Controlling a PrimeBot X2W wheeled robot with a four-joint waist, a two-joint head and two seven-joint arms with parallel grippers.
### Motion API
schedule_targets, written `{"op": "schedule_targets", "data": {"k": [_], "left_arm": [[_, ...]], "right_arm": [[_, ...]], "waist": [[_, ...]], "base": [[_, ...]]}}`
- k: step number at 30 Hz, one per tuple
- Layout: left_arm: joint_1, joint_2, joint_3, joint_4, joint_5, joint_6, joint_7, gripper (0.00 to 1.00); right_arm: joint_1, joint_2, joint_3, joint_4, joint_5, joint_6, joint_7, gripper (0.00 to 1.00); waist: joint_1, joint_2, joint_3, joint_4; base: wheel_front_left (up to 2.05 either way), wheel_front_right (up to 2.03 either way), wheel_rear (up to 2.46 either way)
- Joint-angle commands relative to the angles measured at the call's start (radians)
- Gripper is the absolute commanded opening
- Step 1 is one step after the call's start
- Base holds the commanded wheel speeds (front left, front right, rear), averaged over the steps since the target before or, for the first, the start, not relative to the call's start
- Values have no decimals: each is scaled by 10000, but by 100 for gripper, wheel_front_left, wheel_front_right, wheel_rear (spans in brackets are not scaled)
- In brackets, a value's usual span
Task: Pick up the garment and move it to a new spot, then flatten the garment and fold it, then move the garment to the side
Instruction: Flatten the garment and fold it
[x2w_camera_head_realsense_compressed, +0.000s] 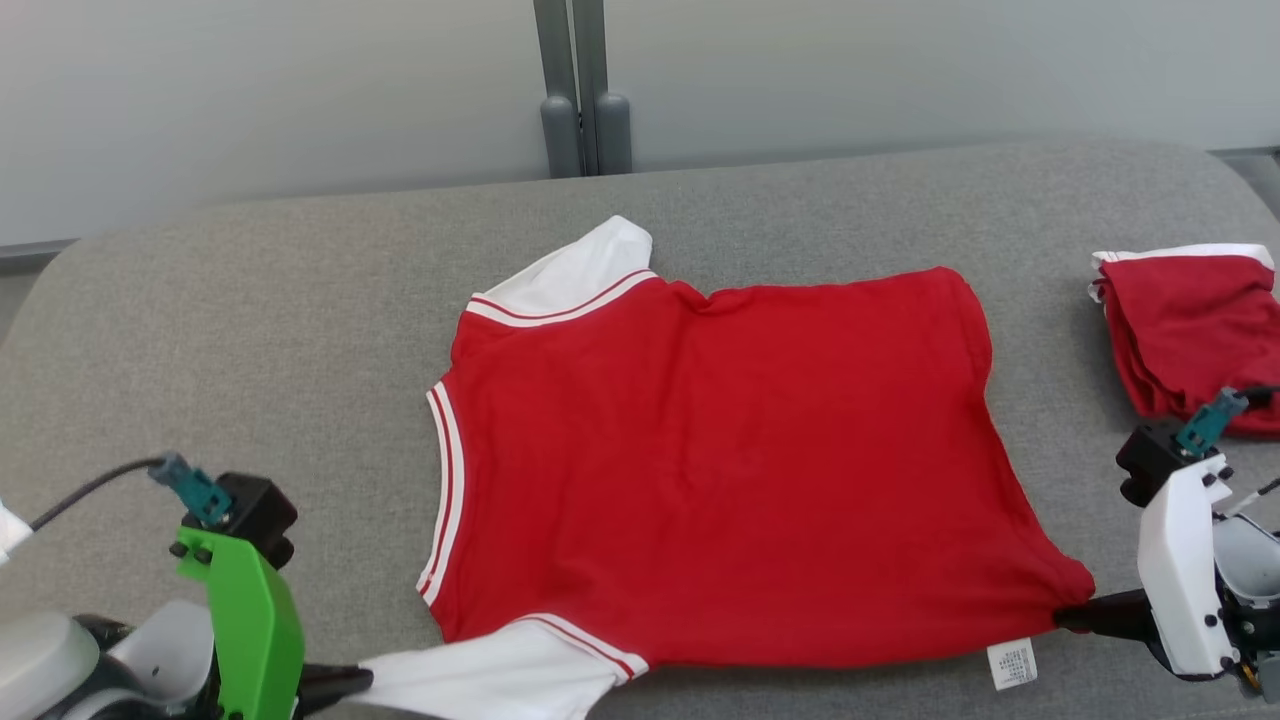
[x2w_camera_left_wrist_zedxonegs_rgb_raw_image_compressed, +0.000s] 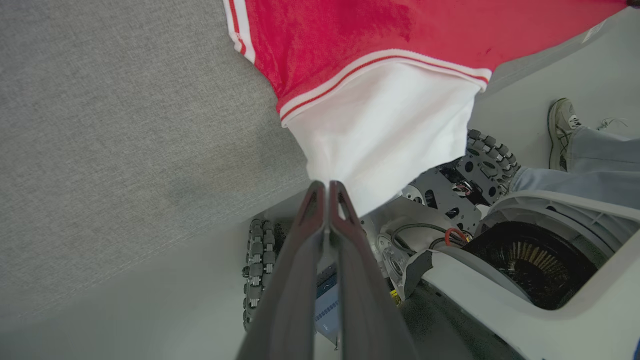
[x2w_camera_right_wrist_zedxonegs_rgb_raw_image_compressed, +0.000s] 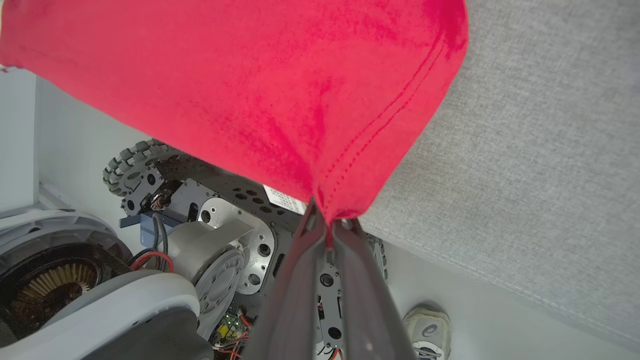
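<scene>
The garment is a red T-shirt with white sleeves and striped trim, spread nearly flat on the grey table, neck to the left and hem to the right. My left gripper at the lower left is shut on the near white sleeve, fingers pinched at its edge off the table's front. At the lower right, my right gripper is shut on the near hem corner, which is pulled to a point. A white label hangs beside it.
A second red garment, folded, lies at the table's right end. A grey post stands behind the table. Below the front edge are my wheeled base and a person's shoe and trouser leg.
</scene>
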Motion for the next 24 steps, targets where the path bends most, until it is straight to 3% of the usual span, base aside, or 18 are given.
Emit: {"op": "schedule_targets", "data": {"k": [1,13,24], "left_arm": [[-383,-142,90,95,143,43,190,0],[-2321,-1537,501,2065,174,-194,1772,0],[-3399,-3006,591,4328,583,-807,1881,0]], "right_arm": [[-182,123,-103,97,86,1,51,0],[-1207,851,-853,1214,783,3,743,0],[-2132,1877,-1074,2869,1067,3,1126,0]], "waist": [[1,0,440,-61],[1,0,1610,-216],[1,0,2452,-402]], "base": [[0,0,0],[0,0,0],[0,0,0]]}}
